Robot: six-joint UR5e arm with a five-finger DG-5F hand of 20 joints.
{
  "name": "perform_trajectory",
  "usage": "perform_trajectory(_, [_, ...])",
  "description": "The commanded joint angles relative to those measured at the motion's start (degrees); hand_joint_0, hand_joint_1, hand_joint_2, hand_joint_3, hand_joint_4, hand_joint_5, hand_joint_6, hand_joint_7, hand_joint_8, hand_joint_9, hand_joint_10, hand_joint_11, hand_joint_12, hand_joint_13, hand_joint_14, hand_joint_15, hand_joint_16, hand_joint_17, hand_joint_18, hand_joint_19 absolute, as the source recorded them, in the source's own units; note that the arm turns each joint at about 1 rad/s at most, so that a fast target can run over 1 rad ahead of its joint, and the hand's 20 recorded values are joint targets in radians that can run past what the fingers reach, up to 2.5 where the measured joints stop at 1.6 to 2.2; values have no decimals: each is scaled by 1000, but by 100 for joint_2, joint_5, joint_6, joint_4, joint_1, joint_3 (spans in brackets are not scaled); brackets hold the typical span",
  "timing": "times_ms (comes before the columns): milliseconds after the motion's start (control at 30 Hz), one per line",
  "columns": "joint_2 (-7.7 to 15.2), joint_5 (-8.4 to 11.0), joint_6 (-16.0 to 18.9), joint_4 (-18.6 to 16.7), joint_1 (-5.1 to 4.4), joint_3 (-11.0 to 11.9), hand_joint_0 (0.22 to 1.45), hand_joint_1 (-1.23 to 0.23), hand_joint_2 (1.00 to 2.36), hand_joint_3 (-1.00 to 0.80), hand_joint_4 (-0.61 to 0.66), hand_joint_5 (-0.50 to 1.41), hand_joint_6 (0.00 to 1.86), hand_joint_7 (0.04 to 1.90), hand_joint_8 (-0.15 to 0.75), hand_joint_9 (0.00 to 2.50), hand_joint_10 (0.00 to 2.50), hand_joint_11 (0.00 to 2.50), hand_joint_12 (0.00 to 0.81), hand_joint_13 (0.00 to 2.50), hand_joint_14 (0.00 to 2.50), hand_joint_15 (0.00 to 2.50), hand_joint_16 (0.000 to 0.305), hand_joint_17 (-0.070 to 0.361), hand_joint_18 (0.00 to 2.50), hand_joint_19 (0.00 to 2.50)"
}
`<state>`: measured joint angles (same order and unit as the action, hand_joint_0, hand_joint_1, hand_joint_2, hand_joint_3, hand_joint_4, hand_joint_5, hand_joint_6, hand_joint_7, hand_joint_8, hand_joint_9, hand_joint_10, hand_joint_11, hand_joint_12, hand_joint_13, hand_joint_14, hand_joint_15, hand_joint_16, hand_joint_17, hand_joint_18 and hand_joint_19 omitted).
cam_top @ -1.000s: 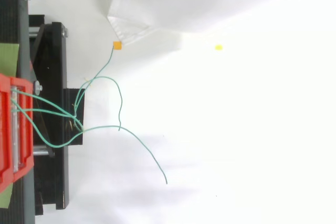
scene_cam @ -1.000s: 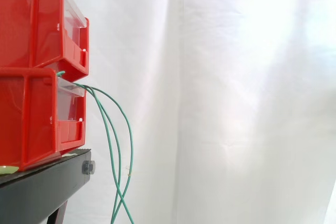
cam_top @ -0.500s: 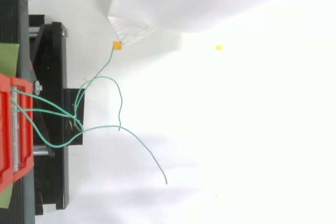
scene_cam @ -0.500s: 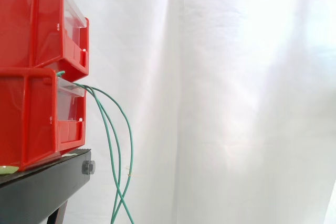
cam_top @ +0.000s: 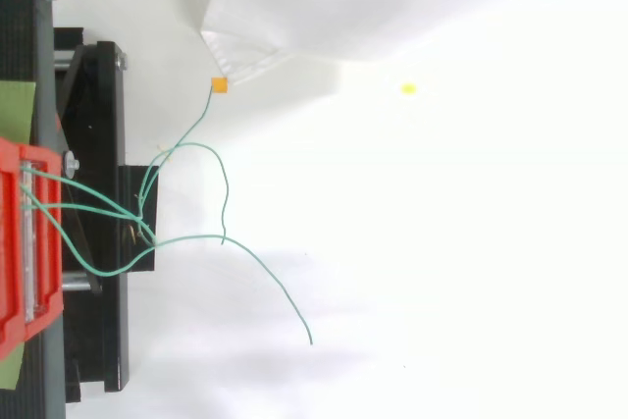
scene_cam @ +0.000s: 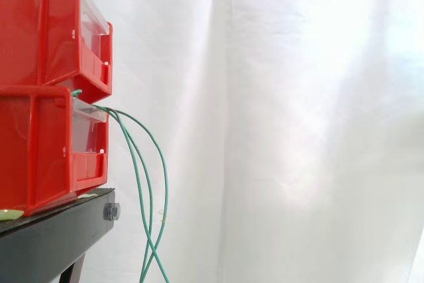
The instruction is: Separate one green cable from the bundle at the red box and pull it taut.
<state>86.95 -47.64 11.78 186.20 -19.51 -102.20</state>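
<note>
The green cables (cam_top: 142, 213) come out from the front of the lower red bin (scene_cam: 40, 150), at its top edge, just under the upper red bin (scene_cam: 40, 24) that is stacked on it. In the side view three strands bend over the clear front plate of the lower bin, hang down loose in front of it past the edge of the black stand (scene_cam: 59, 236), and cross each other low, below the stand's top. None of them is taut.

In the top view several strands leave the lower bin apart, meet at one crossing point just in front of it above the stand, and then spread again on the white floor. One strand ends at a small orange tag (cam_top: 219, 85), well away from the bin. One makes a loop and comes back near the crossing. The longest lies in a soft curve and has a free end, the farthest from the bin.

A small yellow spot (cam_top: 408, 88) lies farther out still. The white curtain (scene_cam: 298, 130) hangs behind everything.

The state of the hand I cannot tell.
</note>
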Motion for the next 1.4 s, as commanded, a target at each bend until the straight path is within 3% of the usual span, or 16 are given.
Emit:
perform_trajectory(0, [-2, 0, 0, 4, 0, -2, 525, -625, 1001, -479, 200, -184, 502, 723, 270, 689, 15, 530, 437, 832, 16, 700, 26, 59, 133, 716])
perform_trajectory(967, [6, 0, 0, 4, 0, -2, 514, -655, 1000, -484, 179, -183, 502, 746, 275, 677, 14, 486, 422, 817, 13, 653, 24, 55, 116, 690])
perform_trajectory(1200, [-2, 0, 0, 4, 0, 7, 482, -584, 1000, -500, 189, -185, 502, 751, 298, 743, 14, 488, 423, 872, 15, 654, 25, 56, 181, 705])
perform_trajectory(1367, [-2, 0, 0, 4, 0, 7, 491, -623, 1000, -500, 197, -178, 502, 750, 304, 832, 16, 536, 437, 929, 14, 644, 25, 57, 245, 697])
